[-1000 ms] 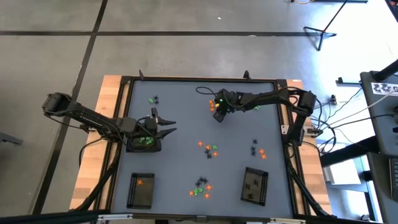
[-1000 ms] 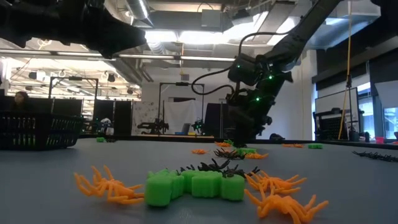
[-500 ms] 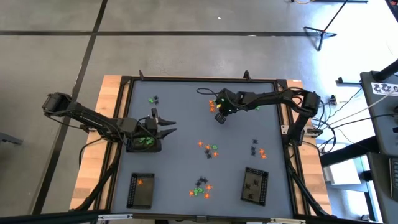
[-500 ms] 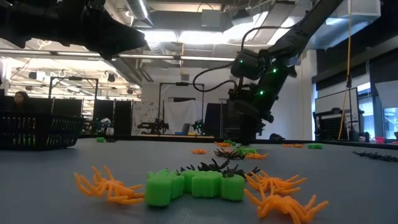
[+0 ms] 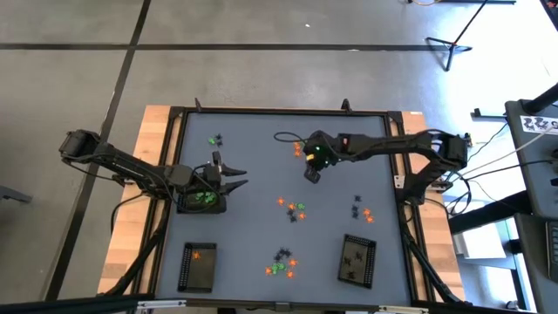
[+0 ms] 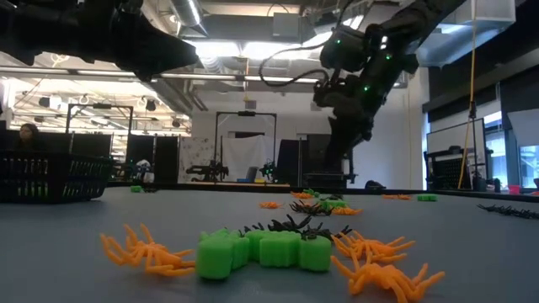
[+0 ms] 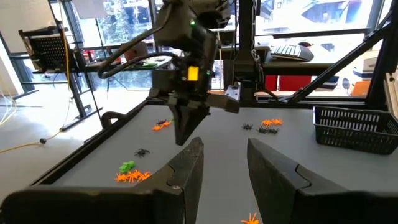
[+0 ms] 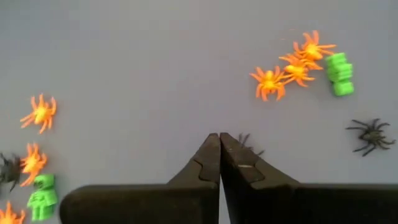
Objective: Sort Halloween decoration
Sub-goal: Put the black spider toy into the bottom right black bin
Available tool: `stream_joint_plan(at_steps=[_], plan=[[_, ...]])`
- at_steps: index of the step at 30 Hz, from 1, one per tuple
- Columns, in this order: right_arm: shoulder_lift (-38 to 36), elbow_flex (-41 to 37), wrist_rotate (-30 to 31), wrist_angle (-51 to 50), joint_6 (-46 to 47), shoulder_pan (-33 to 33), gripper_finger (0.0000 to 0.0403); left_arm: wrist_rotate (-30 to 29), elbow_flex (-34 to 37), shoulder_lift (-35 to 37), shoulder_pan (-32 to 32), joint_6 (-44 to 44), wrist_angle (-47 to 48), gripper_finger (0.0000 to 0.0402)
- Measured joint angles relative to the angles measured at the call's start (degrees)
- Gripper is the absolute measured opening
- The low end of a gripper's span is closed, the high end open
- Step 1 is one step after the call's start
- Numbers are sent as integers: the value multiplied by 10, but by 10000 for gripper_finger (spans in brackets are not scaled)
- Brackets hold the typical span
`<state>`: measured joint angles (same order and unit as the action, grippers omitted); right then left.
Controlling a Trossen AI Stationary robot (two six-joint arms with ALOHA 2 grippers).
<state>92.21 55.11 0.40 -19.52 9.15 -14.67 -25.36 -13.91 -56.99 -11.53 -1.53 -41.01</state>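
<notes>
- The left gripper [image 5: 242, 178] hovers over the green-filled tray [image 5: 193, 209] as it did 1 second ago, fingers released and empty.
- Orange, green and black trinkets [image 5: 295, 209] lie scattered mid-table, with more near the front edge between 2 other trays [image 5: 198, 277].
- The right gripper [image 8: 219, 137] has just clenched its fingers, risen from the far orange and green cluster [image 5: 298, 149] and swung toward the table's centre.
- Thin black spider legs [image 8: 250, 142] peek beside its tips; I cannot tell whether they are pinched or on the table below.
- If pinched, the black-filled tray [image 5: 357, 277] at the front right looks like the next stop.
</notes>
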Motion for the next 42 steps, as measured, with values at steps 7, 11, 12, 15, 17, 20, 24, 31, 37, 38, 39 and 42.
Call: stream_joint_plan(at_steps=[7,11,12,15,17,20,24,31,37,38,39,42], plan=[[39,0,6,-9,-5,8,43,0,0,0,0,15,0,116],[74,0,38,-7,-7,6,104,5,0,0,0,24,0,116],[82,0,44,-7,-6,4,119,8,0,0,0,25,0,116],[102,1,42,-4,-5,-5,154,10,0,0,0,26,0,116],[108,2,39,-4,-4,-8,167,10,0,0,0,27,0,116],[113,2,40,-5,-5,-8,163,10,0,0,0,27,2,116],[112,2,29,-6,-6,-7,107,10,0,0,0,27,3,116],[113,2,14,-8,-8,-7,12,10,0,0,0,27,3,116],[103,1,17,-10,-9,1,3,10,0,0,0,27,4,116],[96,0,20,-13,-9,3,4,10,0,0,0,27,5,116],[90,-1,21,-22,-9,7,4,10,0,0,0,27,6,116],[61,-3,24,-29,-7,22,2,10,0,0,0,27,8,116]])
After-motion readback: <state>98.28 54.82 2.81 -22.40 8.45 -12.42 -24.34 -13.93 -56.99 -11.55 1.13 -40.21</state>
